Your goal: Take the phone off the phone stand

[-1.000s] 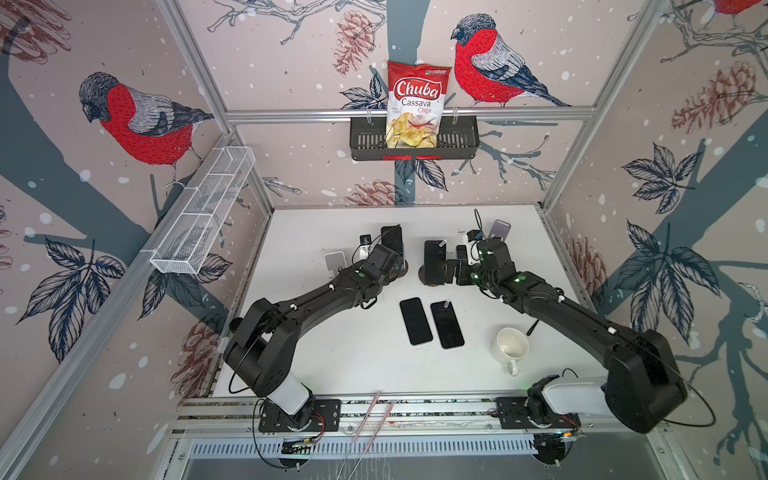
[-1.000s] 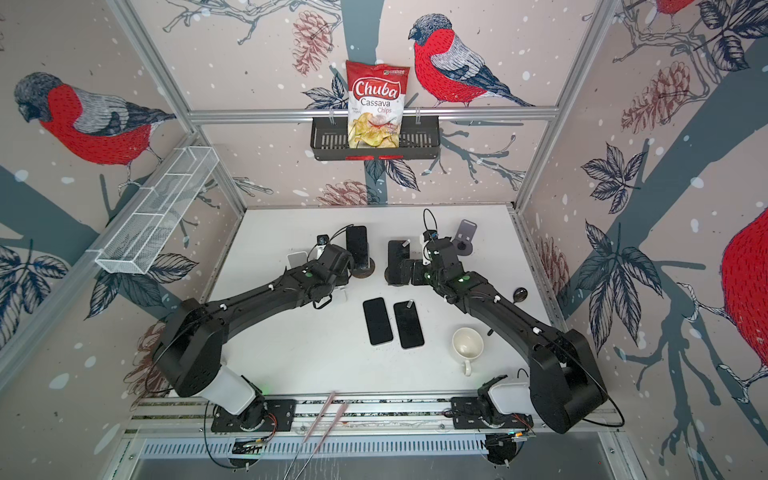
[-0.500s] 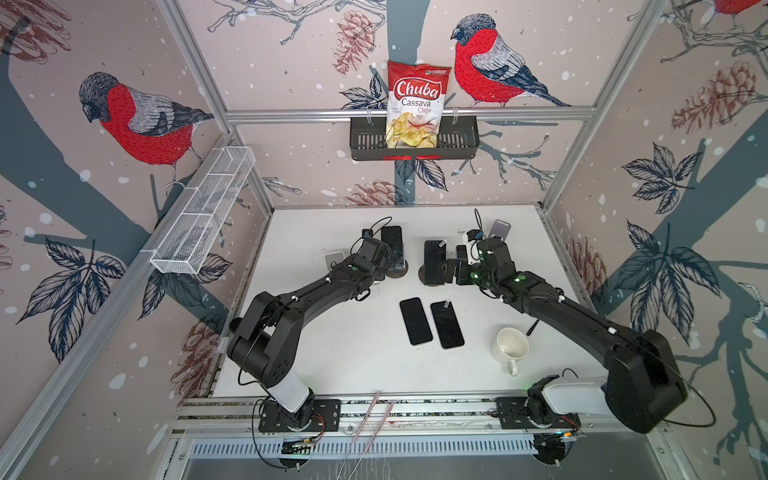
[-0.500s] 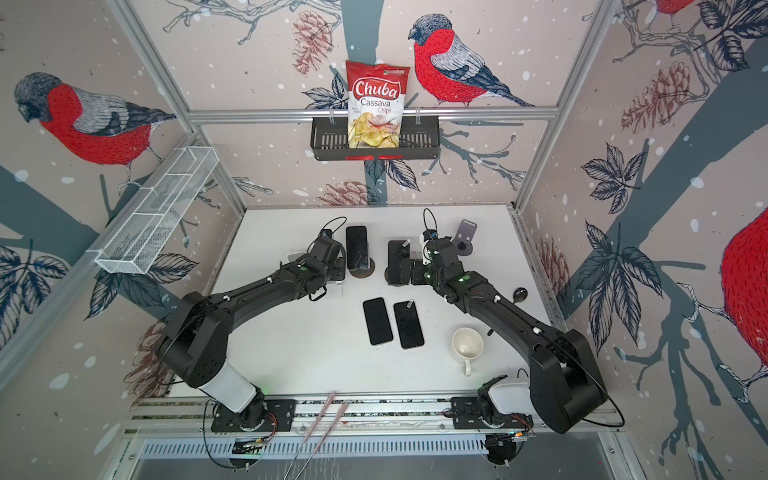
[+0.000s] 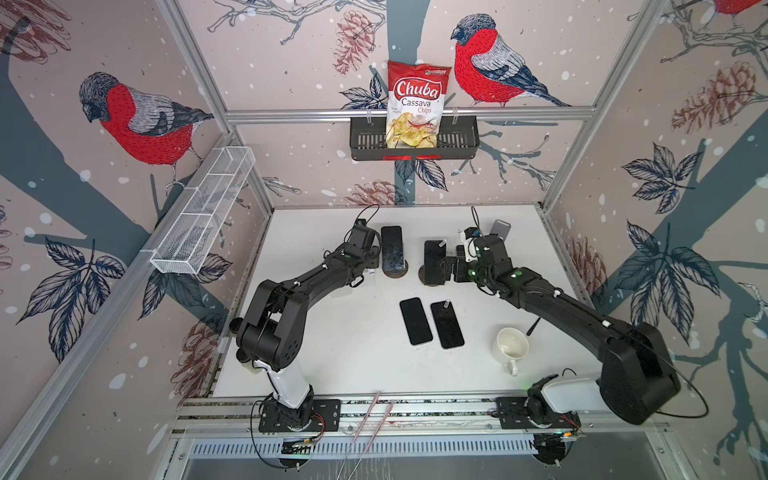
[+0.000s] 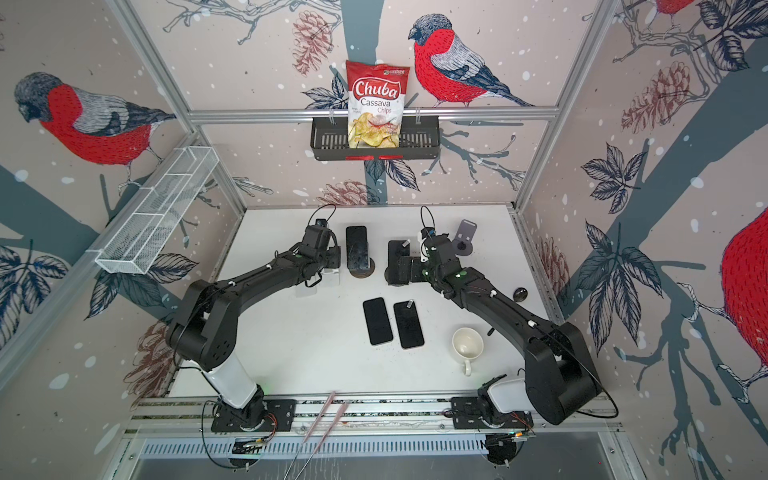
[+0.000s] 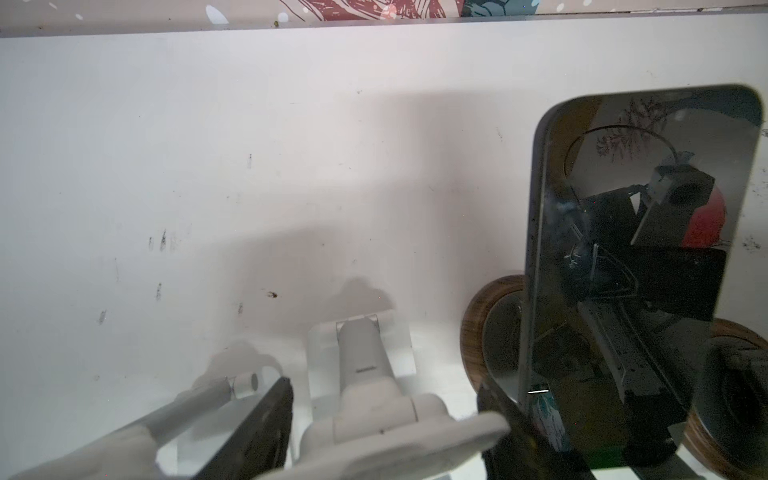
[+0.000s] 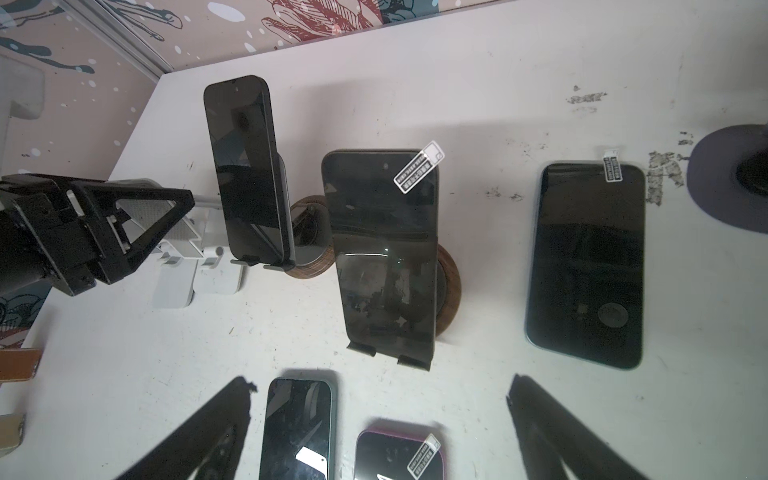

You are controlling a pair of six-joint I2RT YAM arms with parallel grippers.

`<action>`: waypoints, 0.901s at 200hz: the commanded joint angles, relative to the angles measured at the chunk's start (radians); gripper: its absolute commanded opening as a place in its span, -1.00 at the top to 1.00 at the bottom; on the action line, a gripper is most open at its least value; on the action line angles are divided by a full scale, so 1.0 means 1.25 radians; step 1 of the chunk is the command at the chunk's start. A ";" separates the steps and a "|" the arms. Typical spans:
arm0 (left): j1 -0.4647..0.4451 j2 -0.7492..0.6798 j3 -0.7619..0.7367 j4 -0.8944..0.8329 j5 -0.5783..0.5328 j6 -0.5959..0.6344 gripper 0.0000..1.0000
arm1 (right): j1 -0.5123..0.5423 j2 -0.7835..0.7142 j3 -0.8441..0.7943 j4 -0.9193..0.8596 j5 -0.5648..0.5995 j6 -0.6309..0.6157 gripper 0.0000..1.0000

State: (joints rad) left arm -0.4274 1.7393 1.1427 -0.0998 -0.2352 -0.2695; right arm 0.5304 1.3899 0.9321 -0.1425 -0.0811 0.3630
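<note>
Two dark phones stand upright on phone stands with round wooden bases. The phone with a white sticker (image 8: 382, 249) (image 5: 434, 255) leans on the right stand (image 8: 451, 291). My right gripper (image 8: 379, 378) (image 5: 441, 270) hovers in front of it, open and with nothing held. The plain phone (image 5: 392, 251) (image 7: 640, 266) rests on the left stand (image 7: 490, 324). Just left of it, my left gripper (image 7: 382, 386) (image 5: 370, 262) is shut on the head plate of an empty white phone stand (image 7: 361, 365), its fingers at the plate's edges.
Two phones (image 5: 415, 321) (image 5: 446, 324) lie flat mid-table below my right gripper, a third (image 8: 586, 266) beside the right stand. An empty purple stand (image 5: 498, 228) is at the back right, a white mug (image 5: 510, 345) at the front right. A chips bag (image 5: 417, 104) hangs on the back wall.
My left gripper has shifted a little toward the back of the table, and that arm's elbow has risen. The right arm has not moved.
</note>
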 commanded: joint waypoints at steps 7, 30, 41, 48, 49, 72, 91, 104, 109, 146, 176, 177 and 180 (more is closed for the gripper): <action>0.004 0.019 0.013 0.057 0.045 0.022 0.02 | 0.003 0.017 0.014 0.005 0.001 -0.007 -0.97; 0.005 0.037 0.017 0.063 0.064 0.015 0.00 | 0.005 0.026 0.020 0.003 0.001 -0.010 -0.97; 0.006 0.042 0.014 0.064 0.064 0.013 -0.02 | 0.006 0.027 0.023 0.003 0.000 -0.010 -0.97; 0.005 0.045 0.013 0.065 0.065 0.011 -0.03 | 0.006 0.029 0.023 0.003 0.000 -0.012 -0.97; 0.006 0.045 0.013 0.065 0.065 0.011 -0.03 | 0.006 0.029 0.023 0.003 0.000 -0.012 -0.97; 0.007 0.049 0.012 0.060 0.064 0.010 -0.10 | 0.008 0.028 0.023 0.003 0.001 -0.011 -0.97; 0.007 0.045 0.011 0.058 0.059 0.009 -0.18 | 0.008 0.027 0.021 0.003 0.001 -0.012 -0.97; 0.007 0.041 0.012 0.055 0.055 0.008 -0.25 | 0.009 0.026 0.021 0.004 0.000 -0.013 -0.97; 0.007 0.040 0.012 0.054 0.053 0.008 -0.27 | 0.009 0.025 0.021 0.005 0.000 -0.012 -0.97; 0.007 0.033 0.018 0.045 0.045 0.008 -0.40 | 0.010 0.016 0.015 0.007 0.001 -0.013 -0.97; 0.007 0.027 0.018 0.044 0.037 0.011 -0.47 | 0.010 0.010 0.013 0.007 0.003 -0.012 -0.97; 0.006 0.027 0.019 0.043 0.037 0.010 -0.48 | 0.011 0.010 0.013 0.007 0.003 -0.013 -0.97; 0.007 0.028 0.019 0.042 0.037 0.010 -0.48 | 0.010 0.009 0.013 0.007 0.003 -0.013 -0.97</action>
State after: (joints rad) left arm -0.4202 1.7836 1.1580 -0.0525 -0.1837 -0.2565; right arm 0.5423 1.4097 0.9493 -0.1429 -0.0811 0.3622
